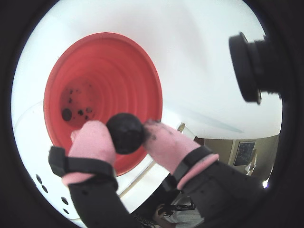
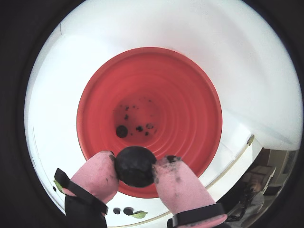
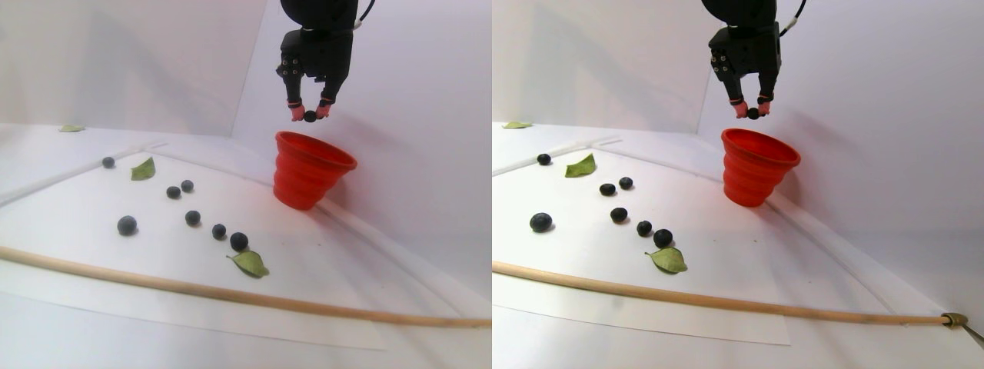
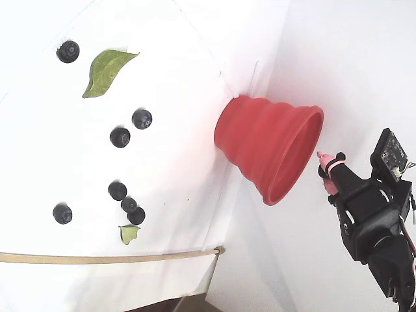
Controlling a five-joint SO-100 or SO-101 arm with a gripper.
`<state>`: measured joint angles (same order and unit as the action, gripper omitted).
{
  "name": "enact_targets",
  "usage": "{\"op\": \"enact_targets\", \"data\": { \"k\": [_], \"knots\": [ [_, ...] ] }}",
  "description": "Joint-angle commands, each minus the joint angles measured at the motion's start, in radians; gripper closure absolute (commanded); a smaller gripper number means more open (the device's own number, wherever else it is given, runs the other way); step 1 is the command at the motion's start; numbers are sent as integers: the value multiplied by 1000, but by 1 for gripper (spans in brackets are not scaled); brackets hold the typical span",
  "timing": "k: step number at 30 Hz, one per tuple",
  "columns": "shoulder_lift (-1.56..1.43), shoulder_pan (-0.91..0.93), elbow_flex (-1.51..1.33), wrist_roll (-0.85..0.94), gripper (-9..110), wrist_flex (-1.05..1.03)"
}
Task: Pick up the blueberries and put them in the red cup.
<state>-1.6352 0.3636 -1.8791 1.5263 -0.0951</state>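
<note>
The gripper (image 2: pixel 135 167) pinches one blueberry (image 2: pixel 135 166) between pink fingertips (image 2: pixel 97 173) above the upright red cup (image 2: pixel 190 118), whose mouth faces straight up.

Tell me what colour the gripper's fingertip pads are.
Pink, smudged with dark stains; the pads show best in a wrist view, pinching a blueberry.

The end effector (image 3: pixel 310 116) hangs above the red cup (image 3: pixel 311 180), its pink fingertips (image 3: pixel 297 114) pinching one blueberry (image 3: pixel 310 117). Seven more blueberries (image 3: pixel 192 217) lie scattered on the white desk (image 3: pixel 92 254) among green leaves (image 3: pixel 250 263), behind a wooden stick (image 3: pixel 231 293).
</note>
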Motion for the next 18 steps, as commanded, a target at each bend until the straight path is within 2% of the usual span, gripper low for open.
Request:
{"op": "enact_targets", "data": {
  "k": [1,8,18],
  "knots": [
    [-37,71,84,3,90,20],
    [-75,40,58,-2,89,18],
    [-98,26,43,-8,80,18]
  ]
}}
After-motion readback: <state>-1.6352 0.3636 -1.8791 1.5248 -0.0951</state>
